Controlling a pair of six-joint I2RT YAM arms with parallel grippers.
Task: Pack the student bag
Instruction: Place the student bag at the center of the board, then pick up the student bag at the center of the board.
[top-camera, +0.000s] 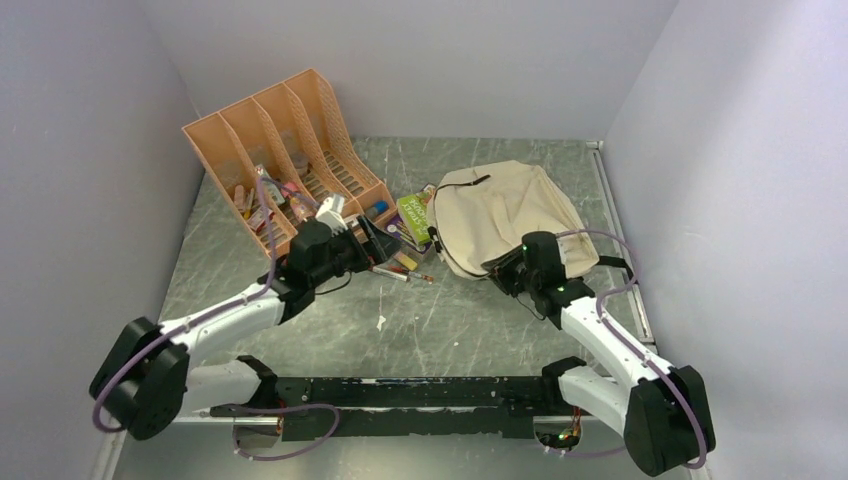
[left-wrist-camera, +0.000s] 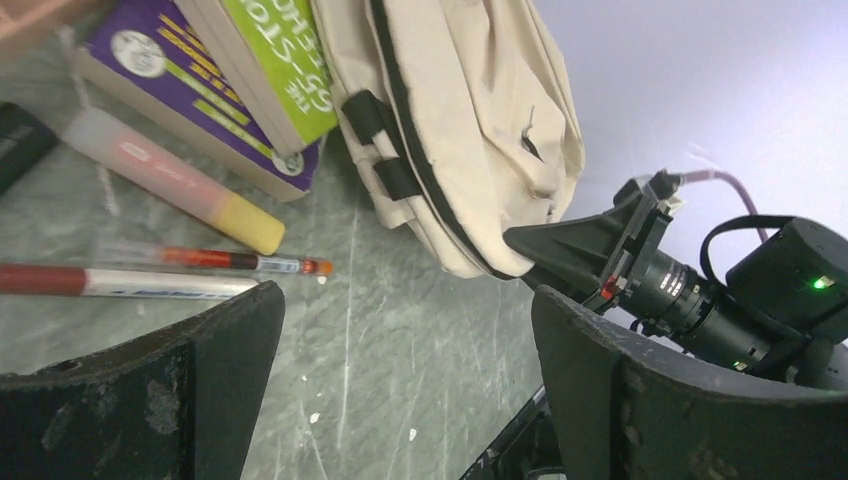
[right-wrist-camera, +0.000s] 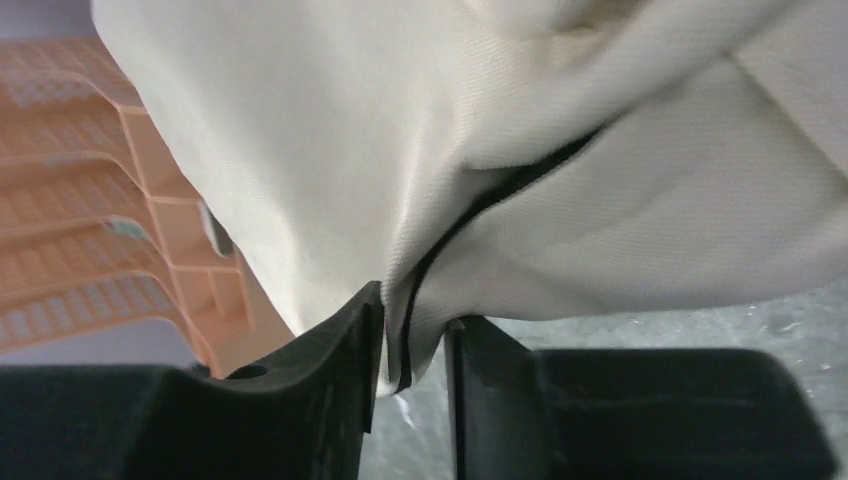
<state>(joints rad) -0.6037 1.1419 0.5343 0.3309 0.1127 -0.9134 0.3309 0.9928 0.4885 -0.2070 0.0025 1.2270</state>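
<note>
Cream cloth is the first thing I see from the top camera: the student bag (top-camera: 510, 210) lies flat on the grey table (top-camera: 450, 330), toward the far right corner. An orange file organizer (top-camera: 285, 150) stands at the far left corner. A green book (top-camera: 413, 215) lies between the organizer and the bag, touching the bag's left side. My left gripper (top-camera: 375, 245) hovers just in front of the organizer, over some pens (top-camera: 400, 270). My right gripper (top-camera: 497, 268) is at the near edge of the bag.

From the left wrist camera, the left gripper (left-wrist-camera: 405, 300) has its two fingers spread wide, and they hold nothing. Below them I see bare table. Three pens lie to the left: a pink marker (left-wrist-camera: 170, 180) with a yellow cap, a thin red pen (left-wrist-camera: 230, 260) and a white and red pen (left-wrist-camera: 120, 283). The green book rests on top of a purple book (left-wrist-camera: 180, 80), and both touch the student bag (left-wrist-camera: 470, 110). The tip of the right gripper (left-wrist-camera: 515, 240) touches the bag's bottom edge.

From the right wrist camera, the right gripper (right-wrist-camera: 415, 330) has its fingers (right-wrist-camera: 330, 370) close together. A fold of the student bag (right-wrist-camera: 330, 150) hangs between them but they do not pinch it. A black zipper line (right-wrist-camera: 480, 200) runs down into that fold. The file organizer shows behind the bag on the left.
</note>
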